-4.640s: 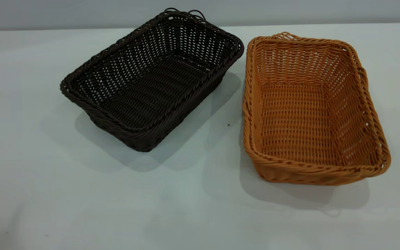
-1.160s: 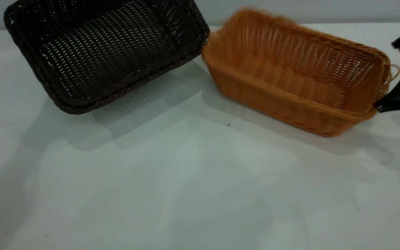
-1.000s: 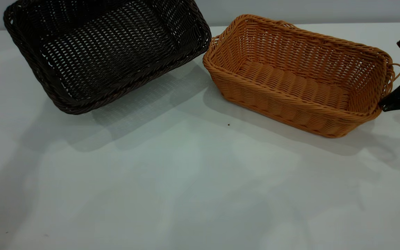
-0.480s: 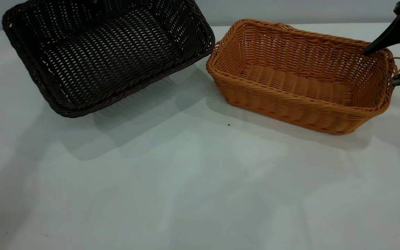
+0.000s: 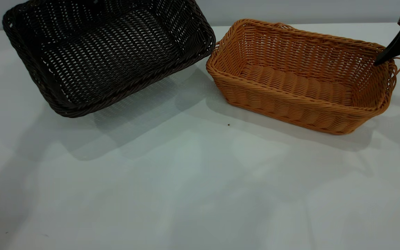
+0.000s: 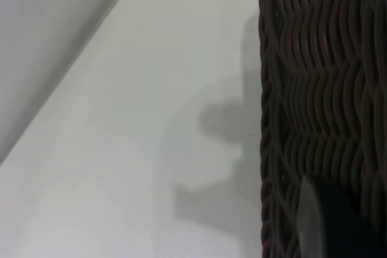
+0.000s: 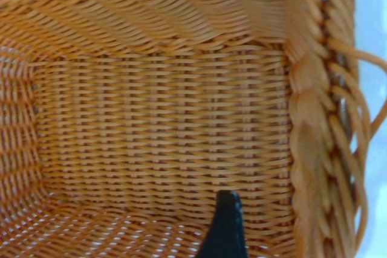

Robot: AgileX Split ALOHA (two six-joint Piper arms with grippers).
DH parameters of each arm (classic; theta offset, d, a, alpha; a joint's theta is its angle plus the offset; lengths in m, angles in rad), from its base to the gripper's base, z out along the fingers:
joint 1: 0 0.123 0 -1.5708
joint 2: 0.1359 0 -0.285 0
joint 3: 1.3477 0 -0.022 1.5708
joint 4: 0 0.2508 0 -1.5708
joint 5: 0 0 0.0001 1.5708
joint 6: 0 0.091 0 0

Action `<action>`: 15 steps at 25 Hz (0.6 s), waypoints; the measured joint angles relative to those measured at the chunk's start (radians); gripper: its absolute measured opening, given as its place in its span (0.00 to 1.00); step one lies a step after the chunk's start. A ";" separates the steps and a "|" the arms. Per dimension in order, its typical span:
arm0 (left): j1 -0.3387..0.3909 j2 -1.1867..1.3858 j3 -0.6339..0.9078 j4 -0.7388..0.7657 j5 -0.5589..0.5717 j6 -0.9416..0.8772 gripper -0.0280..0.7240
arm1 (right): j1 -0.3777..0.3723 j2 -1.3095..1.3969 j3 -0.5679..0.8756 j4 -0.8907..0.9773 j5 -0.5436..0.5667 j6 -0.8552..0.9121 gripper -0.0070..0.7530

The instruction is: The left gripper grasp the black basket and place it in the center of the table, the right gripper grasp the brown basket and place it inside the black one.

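Honestly, nothing was nested yet: black basket (image 5: pixel 109 55) hung tilted, left grip unclear; right gripper (image 5: pixel 396 74) spread wide over brown basket (image 5: pixel 300 80) rim.

The black basket (image 5: pixel 108 55) hangs tilted beside the brown basket (image 5: pixel 302 76), whose end the right end effector (image 5: pixel 396 71) straddles.

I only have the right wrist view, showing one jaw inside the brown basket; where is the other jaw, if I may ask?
Observer: Outside the end wall; the right gripper straddles the rim of the brown basket, jaws open.
Operator: Thanks. Is the black basket centered?
Observer: No, the black basket hangs tilted above the left side of the table.
Operator: Is it held?
Observer: The left wrist view shows the left gripper against its outer wall.
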 joint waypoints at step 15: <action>0.000 0.000 0.000 0.000 0.004 0.001 0.14 | 0.000 0.159 -0.110 0.034 -0.006 0.000 0.32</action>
